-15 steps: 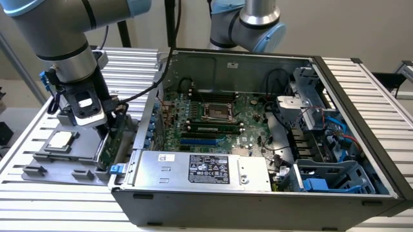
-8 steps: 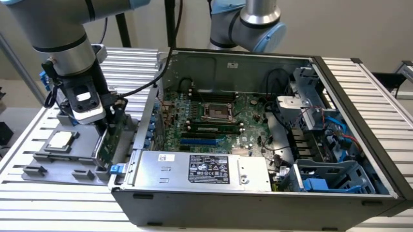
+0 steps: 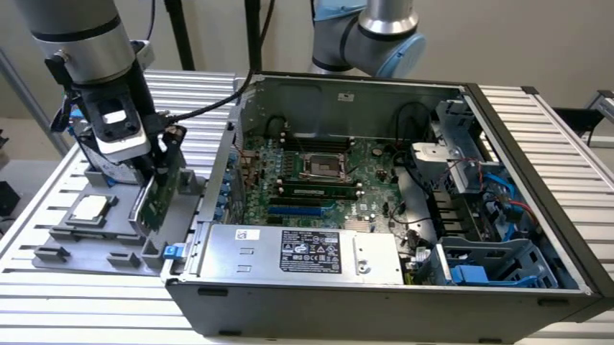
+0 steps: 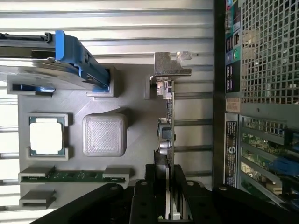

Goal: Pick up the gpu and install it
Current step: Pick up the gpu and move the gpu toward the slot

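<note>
Gripper [image 4: 170, 198] clamped on the upright gpu [image 4: 168, 116], exterior view's left; tilting might knock it on the tray [image 4: 135, 95] — grip could slip.

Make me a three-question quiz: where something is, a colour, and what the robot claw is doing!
1. Where is the thin green circuit-board card with the grey metal bracket?
A) just above the grey plastic holder tray
B) plugged into the motherboard
C) on the floor
2. What colour are the silver hard drive's rails?
A) red
B) blue
C) yellow
3. What is the black gripper doing?
A) holding a chip
B) hanging open
C) pinching the green card
Answers: A, it is held on edge just above the tray; B, a blue rail runs along the drive; C, fingers press both its sides.
</note>
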Robot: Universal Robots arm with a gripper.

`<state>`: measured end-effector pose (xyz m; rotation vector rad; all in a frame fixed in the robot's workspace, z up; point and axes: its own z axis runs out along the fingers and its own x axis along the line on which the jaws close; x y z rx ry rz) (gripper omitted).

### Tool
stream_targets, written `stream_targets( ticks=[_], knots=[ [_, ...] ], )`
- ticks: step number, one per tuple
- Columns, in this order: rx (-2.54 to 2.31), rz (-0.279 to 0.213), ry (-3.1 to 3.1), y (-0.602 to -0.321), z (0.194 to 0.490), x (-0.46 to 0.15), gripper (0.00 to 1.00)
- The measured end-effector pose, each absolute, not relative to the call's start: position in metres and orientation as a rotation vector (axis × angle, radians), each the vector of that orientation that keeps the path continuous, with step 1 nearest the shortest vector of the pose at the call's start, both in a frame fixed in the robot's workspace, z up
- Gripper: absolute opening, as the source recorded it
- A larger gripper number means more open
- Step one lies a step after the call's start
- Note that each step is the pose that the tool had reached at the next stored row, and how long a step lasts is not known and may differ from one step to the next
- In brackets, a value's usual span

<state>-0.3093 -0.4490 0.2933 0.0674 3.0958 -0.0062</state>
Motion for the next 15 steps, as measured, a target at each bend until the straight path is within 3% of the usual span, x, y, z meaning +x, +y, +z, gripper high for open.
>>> stream_targets(
  ticks=[15],
  knots=[
    [0.068, -0.007, 3.107, -0.449, 0.361, -0.287, 0.27]
  ],
)
